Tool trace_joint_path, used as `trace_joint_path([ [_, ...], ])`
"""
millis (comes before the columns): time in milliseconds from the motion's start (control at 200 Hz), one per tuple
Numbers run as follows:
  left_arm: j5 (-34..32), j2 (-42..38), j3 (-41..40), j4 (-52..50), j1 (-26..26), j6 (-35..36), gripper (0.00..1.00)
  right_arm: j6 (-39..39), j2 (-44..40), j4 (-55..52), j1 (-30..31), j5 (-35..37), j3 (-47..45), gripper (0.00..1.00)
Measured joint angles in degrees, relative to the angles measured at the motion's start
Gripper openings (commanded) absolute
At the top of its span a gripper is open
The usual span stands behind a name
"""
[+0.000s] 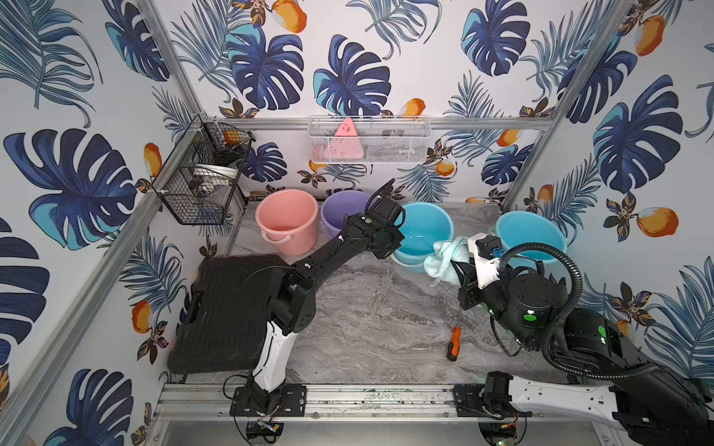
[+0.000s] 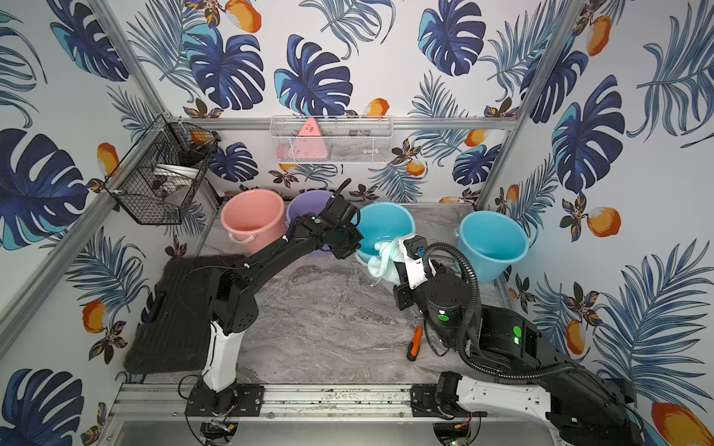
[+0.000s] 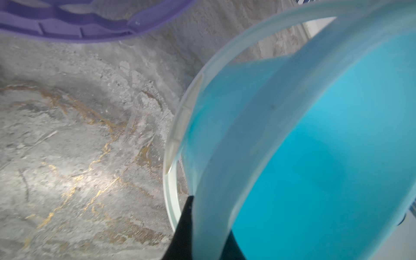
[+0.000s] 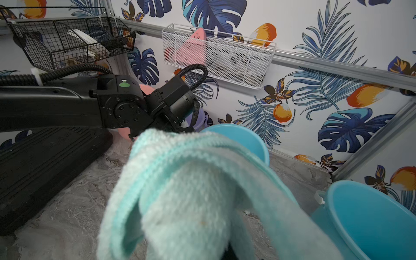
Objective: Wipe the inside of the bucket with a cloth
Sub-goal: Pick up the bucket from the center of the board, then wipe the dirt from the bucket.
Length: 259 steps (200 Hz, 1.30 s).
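Left fingers (image 3: 183,229): black, tapered, closed on the rim wall of the bucket (image 1: 425,222), one outside the wall, one inside. Bucket is smooth sky-blue plastic, round, open-topped, with a pale translucent band at the rim. Its inside shows bare blue wall and floor with a faint sheen.

Right fingers (image 1: 461,276): closed, holding the cloth (image 1: 444,258). Cloth is pale mint-aqua with a fluffy looped pile and a stitched hem. It is bunched and draped in soft folds over and ahead of these fingers, clear of the worktop (image 1: 367,309). It hangs outside the bucket, just beside the near rim; contact with the rim cannot be told.

Worktop: grey marbled stone finish, with gold veins in the left wrist view.

Just beside the left fingers, on the side away from the right fingers:
- purple bucket (image 1: 338,208), ribbed under its rim lip
- past it, pink bucket (image 1: 288,216) with a white bail handle

Past the right fingers, on the side away from the left fingers: second blue bucket (image 1: 531,239), same smooth plastic.

Behind the right fingers, towards the arm bases: screwdriver (image 1: 453,343) with an orange-and-black handle, lying flat.

Under the left arm: black case (image 1: 224,309), ribbed lid, lying closed.

On the walls:
- black wire basket (image 1: 181,208), holding a white disc and dark items too small to tell
- white mesh basket (image 1: 409,148), holding a pink triangular piece (image 1: 344,141) and grey bits I cannot identify
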Motion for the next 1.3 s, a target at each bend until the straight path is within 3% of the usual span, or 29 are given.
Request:
trace_joint_path([
  [240, 0.5, -10.3, -9.9, -0.1, -1.4, 8.7, 0.00, 0.5, 0.3, 0.0, 0.0, 0.0, 0.4, 0.00],
  [515, -3.2, -24.9, -22.6, -2.2, -3.2, 20.3, 0.00, 1.2, 1.1, -0.1, 0.0, -0.4, -0.2, 0.00],
  [761, -7.2, -36.8, -34.6, -5.6, -4.5, 26.4, 0.00, 5.0, 2.9, -1.2, 0.0, -2.6, -1.2, 0.00],
  [1141, -9.9, -51.5, -46.8, -10.8, -6.5, 28.0, 0.00, 15.3, 9.4, -2.5, 0.0, -15.2, -4.3, 0.00],
  [1296, -10.0, -53.6, -49.2, -11.6, -6.7, 28.0, 0.00, 19.1, 13.2, -2.5, 0.0, -21.9, -5.6, 0.00],
])
